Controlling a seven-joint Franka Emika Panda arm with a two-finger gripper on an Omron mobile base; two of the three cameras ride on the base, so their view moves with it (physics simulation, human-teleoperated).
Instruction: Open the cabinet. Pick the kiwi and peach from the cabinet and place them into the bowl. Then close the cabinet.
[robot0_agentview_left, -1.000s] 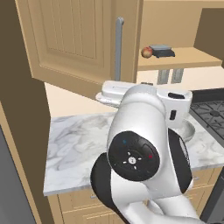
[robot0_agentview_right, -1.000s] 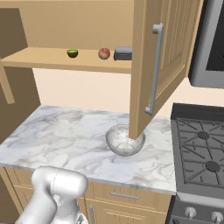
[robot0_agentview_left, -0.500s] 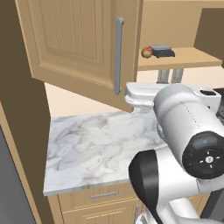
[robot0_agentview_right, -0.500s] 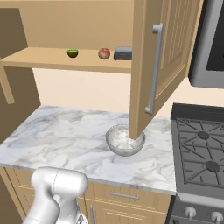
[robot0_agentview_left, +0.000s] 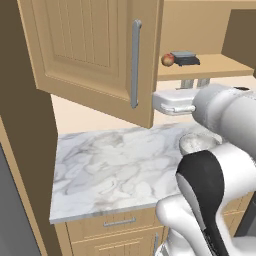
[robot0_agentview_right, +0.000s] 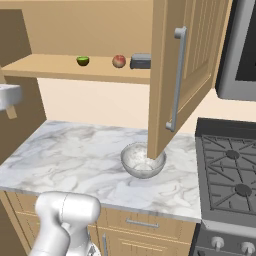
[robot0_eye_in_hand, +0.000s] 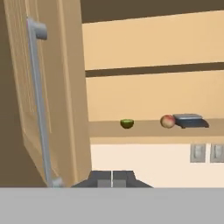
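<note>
- The cabinet (robot0_agentview_right: 190, 75) is standing open; in the right base view one door is swinging out across the upper right of the frame with its silver bar handle (robot0_agentview_right: 176, 80) facing the camera, and in the left base view the other door (robot0_agentview_left: 95, 55) is filling the upper left, its handle (robot0_agentview_left: 135, 62) running down its right side
- The marble counter (robot0_agentview_right: 70, 155) is stretching across the middle of the right base view; a stove (robot0_agentview_right: 230, 175) is sitting at its right end, and drawers (robot0_agentview_right: 145, 225) are running below it along the bottom
- The white arm (robot0_agentview_left: 220, 165) is rising through the lower right of the left base view, covering part of the counter
- The bowl (robot0_agentview_right: 143, 160) is resting on the counter at the centre of the right base view, just under the lower corner of the open door
- A dark grey block (robot0_agentview_right: 141, 61) is lying on the cabinet shelf at upper centre; the peach (robot0_agentview_right: 119, 61) is sitting just left of it, near but apart
- The kiwi (robot0_agentview_right: 83, 61) is sitting further left on the same shelf, well apart from the peach; in the hand view it is showing at centre
- The gripper (robot0_eye_in_hand: 112, 178) is showing at the bottom centre of the hand view, fingertips pressed together with nothing between them, pointing toward the shelf
</note>
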